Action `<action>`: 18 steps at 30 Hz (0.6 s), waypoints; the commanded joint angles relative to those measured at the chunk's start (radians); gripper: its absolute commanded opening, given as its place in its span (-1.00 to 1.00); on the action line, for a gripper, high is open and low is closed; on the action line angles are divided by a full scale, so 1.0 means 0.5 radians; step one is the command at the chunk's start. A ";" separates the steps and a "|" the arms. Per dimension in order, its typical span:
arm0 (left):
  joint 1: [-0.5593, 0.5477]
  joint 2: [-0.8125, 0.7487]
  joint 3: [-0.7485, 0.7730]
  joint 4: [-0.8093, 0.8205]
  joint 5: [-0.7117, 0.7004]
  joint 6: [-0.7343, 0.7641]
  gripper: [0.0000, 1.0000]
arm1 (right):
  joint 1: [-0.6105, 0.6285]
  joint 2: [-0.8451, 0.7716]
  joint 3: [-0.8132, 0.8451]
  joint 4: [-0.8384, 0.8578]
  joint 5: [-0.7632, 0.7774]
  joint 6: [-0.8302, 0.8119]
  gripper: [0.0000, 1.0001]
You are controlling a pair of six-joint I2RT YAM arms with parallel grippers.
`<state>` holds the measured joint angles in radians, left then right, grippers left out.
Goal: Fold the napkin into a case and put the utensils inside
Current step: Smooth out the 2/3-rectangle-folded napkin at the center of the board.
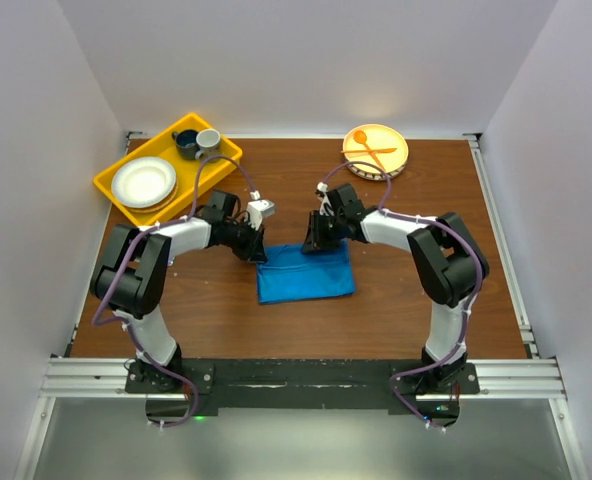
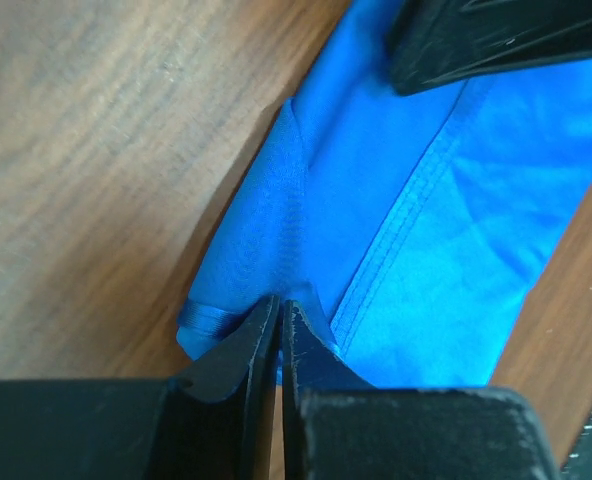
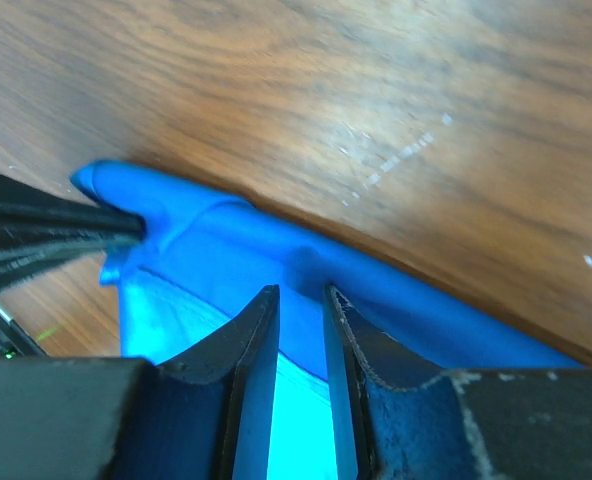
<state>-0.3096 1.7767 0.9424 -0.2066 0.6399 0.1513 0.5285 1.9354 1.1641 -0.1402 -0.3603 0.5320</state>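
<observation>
The left tool (image 2: 279, 306) fills the foreground of its wrist view, fingers pressed together on a corner of the napkin (image 2: 456, 200). The right tool (image 3: 298, 296) has its fingers a little apart, straddling the cloth's far folded edge, with blue showing in the gap. The napkin lies folded on the bench (image 1: 276, 170), midway between the arms. An orange spoon and fork (image 1: 369, 148) rest on a plate at the back.
</observation>
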 commanded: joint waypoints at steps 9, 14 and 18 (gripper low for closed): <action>0.006 0.058 0.017 -0.118 -0.136 0.369 -0.80 | 0.010 -0.119 0.117 0.262 -0.224 0.396 -0.39; 0.006 0.054 -0.010 -0.108 -0.139 0.385 -0.80 | 0.078 0.043 0.157 0.400 -0.246 0.577 -0.39; 0.006 0.042 -0.026 -0.087 -0.139 0.388 -0.80 | 0.115 0.142 0.197 0.470 -0.279 0.651 -0.44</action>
<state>-0.3099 1.7767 0.9520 -0.2260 0.6464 0.2920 0.5648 1.9583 1.2232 0.0212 -0.4652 0.7784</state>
